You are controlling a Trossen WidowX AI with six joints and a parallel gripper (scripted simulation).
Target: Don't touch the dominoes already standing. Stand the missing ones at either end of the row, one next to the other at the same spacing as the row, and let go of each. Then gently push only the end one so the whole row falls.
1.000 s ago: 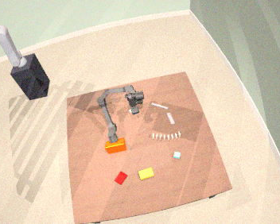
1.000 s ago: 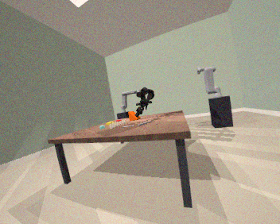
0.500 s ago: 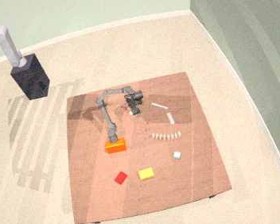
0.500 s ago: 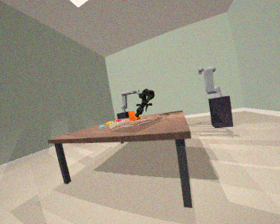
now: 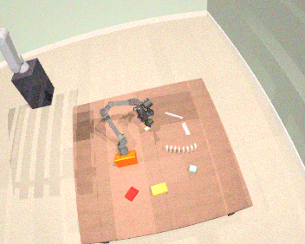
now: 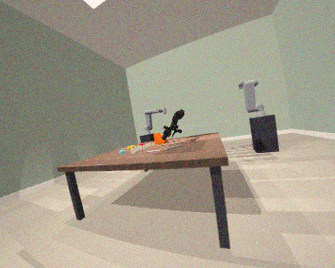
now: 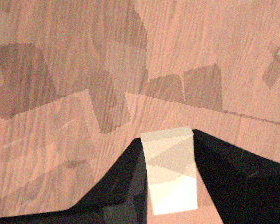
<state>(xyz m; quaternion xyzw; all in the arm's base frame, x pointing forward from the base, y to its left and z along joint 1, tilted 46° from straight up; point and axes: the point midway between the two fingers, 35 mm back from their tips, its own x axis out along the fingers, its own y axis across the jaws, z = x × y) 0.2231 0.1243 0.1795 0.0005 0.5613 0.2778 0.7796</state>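
Note:
My gripper (image 5: 148, 125) (image 7: 166, 141) is shut on a white domino (image 5: 146, 128) (image 7: 172, 172). In the wrist view the domino sits between the two black fingertips, its far edge level with them. The arm holds it above the table (image 5: 89, 216) (image 6: 188, 163), left of and behind the row in the top view. The row of several standing white dominoes (image 5: 178, 150) curves slightly, right of the table's middle, apart from the gripper. Whether both end places of the row are filled, I cannot tell.
Two white flat strips, one (image 5: 174, 115) behind the other (image 5: 185, 129), lie behind the row. A teal cube (image 5: 192, 169) (image 6: 122, 152), a yellow block (image 5: 159, 189) and a red block (image 5: 132, 194) are in front. The arm's orange base (image 5: 126, 159) (image 6: 159, 139) stands left of the row.

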